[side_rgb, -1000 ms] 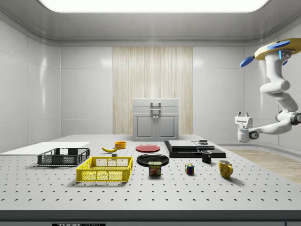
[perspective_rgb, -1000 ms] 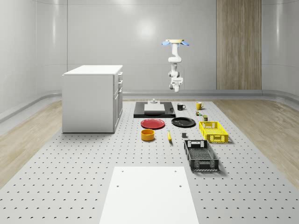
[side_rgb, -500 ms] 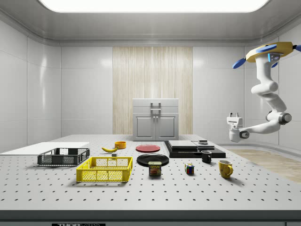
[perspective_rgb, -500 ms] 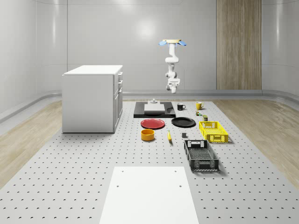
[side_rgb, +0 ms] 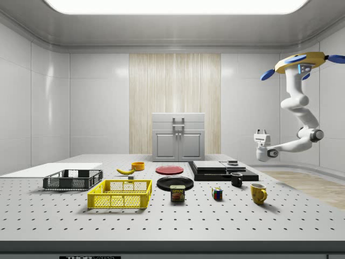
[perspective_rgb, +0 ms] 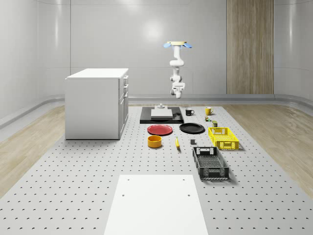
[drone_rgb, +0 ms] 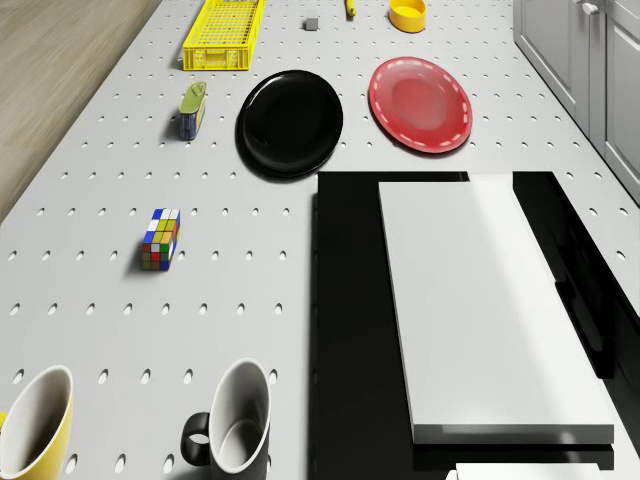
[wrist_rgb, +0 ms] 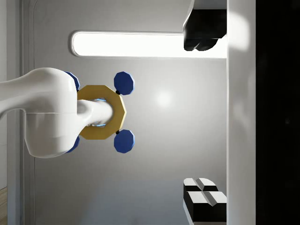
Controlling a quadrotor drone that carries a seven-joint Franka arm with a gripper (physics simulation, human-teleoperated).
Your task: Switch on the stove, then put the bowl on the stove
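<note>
The stove (perspective_rgb: 161, 115) is a black base with a white slab on top, at the table's far end; it also appears in the side view (side_rgb: 221, 168) and the drone view (drone_rgb: 350, 300). An orange bowl (perspective_rgb: 154, 141) (side_rgb: 138, 165) (drone_rgb: 408, 13) sits on the table nearer the front, past the red plate. The drone (perspective_rgb: 176, 44) (side_rgb: 299, 60) hovers high behind the stove's far edge. Its arm hangs down with the gripper (side_rgb: 262, 133) (perspective_rgb: 176, 93) turned upward, off the side view's right of the stove, above table height. In the wrist view the fingers (wrist_rgb: 202, 33) stand far apart, open and empty.
A white cabinet (perspective_rgb: 98, 103) stands left of the stove. Red plate (perspective_rgb: 160, 129), black plate (perspective_rgb: 191, 128), black mug (drone_rgb: 235, 430), yellow mug (drone_rgb: 30, 425), Rubik's cube (drone_rgb: 160, 238), can (drone_rgb: 193, 110), banana (perspective_rgb: 177, 142), yellow crate (perspective_rgb: 223, 137), black crate (perspective_rgb: 210, 163) and a white board (perspective_rgb: 156, 203) lie around.
The drone with its arm has shifted toward the stove, leftward in both the whole-scene and side views. The gripper stays upturned and open. Nothing on the table has moved.
</note>
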